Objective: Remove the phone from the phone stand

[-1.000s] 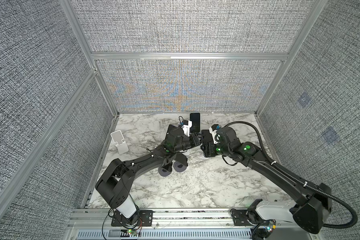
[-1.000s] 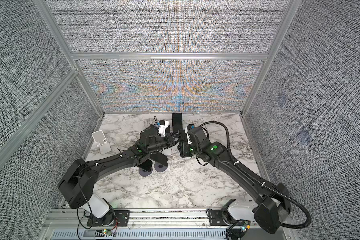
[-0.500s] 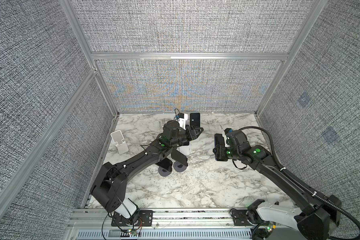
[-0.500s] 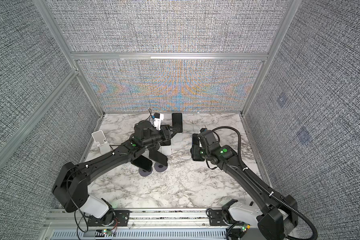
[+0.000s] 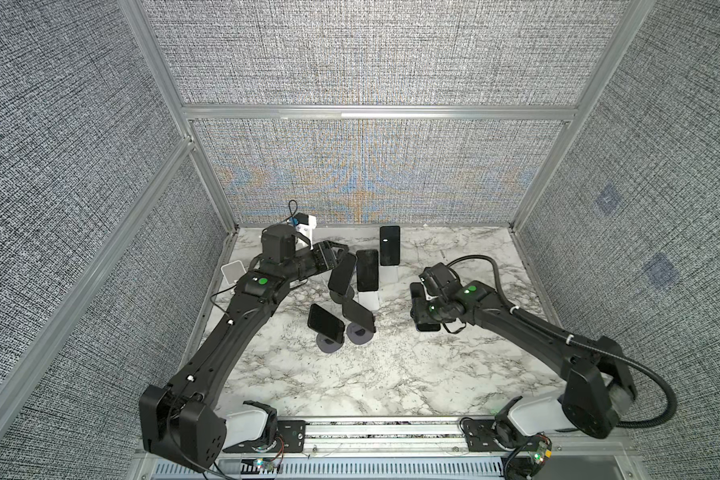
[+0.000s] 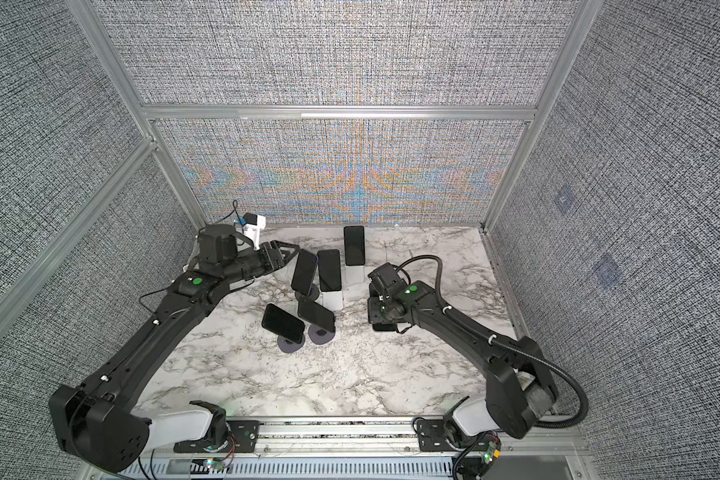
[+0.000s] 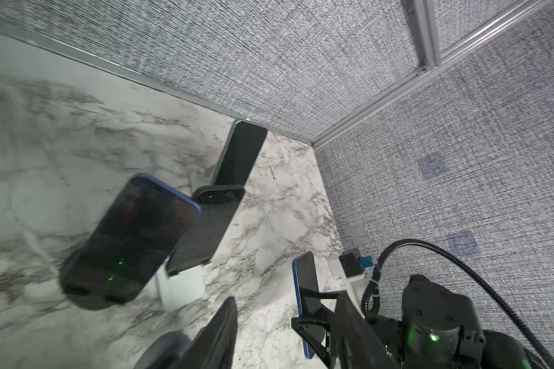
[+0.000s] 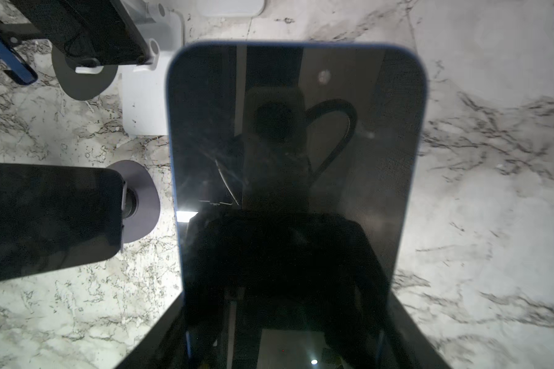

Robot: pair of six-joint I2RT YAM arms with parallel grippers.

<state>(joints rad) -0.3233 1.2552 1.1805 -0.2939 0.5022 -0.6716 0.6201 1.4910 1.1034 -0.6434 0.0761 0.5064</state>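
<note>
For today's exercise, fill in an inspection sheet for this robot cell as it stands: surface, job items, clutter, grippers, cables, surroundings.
Surface: white marble tabletop; no spills seen.
Job's things: held phone, off any stand; back phone and middle phone on white stands; tilted phone, front phone and neighbour phone on round-based stands.
Clutter: spare white stand at the left wall, no phone seen on it.
Grippers: left gripper open beside the tilted phone; right gripper shut on the held phone.
Cables: black hose arching over the right arm; thin wire loop at the left wrist camera.
Surroundings: grey fabric walls in aluminium frame.
</note>
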